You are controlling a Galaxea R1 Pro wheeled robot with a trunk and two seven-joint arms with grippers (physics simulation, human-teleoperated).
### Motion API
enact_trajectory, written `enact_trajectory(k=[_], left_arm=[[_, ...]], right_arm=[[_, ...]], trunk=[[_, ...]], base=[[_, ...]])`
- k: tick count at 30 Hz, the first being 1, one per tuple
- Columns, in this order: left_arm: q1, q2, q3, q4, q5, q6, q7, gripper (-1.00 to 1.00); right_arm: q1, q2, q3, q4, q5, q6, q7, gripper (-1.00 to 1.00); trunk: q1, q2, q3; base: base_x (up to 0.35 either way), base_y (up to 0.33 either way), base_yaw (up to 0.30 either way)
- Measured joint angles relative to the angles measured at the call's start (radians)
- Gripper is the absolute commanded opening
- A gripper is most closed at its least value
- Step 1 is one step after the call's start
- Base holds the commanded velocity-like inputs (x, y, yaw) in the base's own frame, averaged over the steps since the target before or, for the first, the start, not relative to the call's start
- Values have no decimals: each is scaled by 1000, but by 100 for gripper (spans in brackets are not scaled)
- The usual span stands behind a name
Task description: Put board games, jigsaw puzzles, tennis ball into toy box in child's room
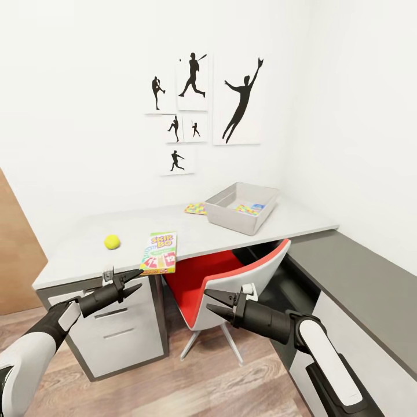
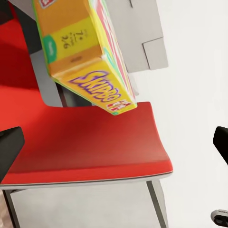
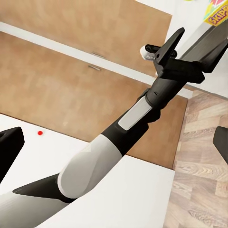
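A SKIP BO board game [image 1: 160, 252] lies on the table [image 1: 75, 255], overhanging its front edge; its end face is close in the left wrist view [image 2: 90, 57]. The tennis ball [image 1: 112, 241] rests to its left. The grey toy box [image 1: 241, 207] stands at the table's back right with colourful flat pieces inside. A jigsaw puzzle [image 1: 196, 208] lies just left of the box. My left gripper [image 1: 132, 281] is open, below and in front of the game. My right gripper [image 1: 213, 303] is open over the chair. The bed is out of view.
A red and white chair [image 1: 226, 284] is tucked under the table between my arms. White drawers [image 1: 119, 333] sit under the table's left end. A low dark grey cabinet [image 1: 359, 295] runs along the right wall. Brown doors [image 3: 71, 90] are on the left.
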Motion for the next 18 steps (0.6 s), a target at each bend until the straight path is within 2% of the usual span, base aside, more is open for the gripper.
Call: enact_trajectory(k=[7,18], left_arm=[[0,0,0,0,0,0,0,100],[0,0,0,0,0,0,0,100]], right_arm=[[0,0,0,0,0,0,0,100],[0,0,0,0,0,0,0,100]], trunk=[[0,0,0],[0,0,0]], base=[[113,0,0],[4,0,0]])
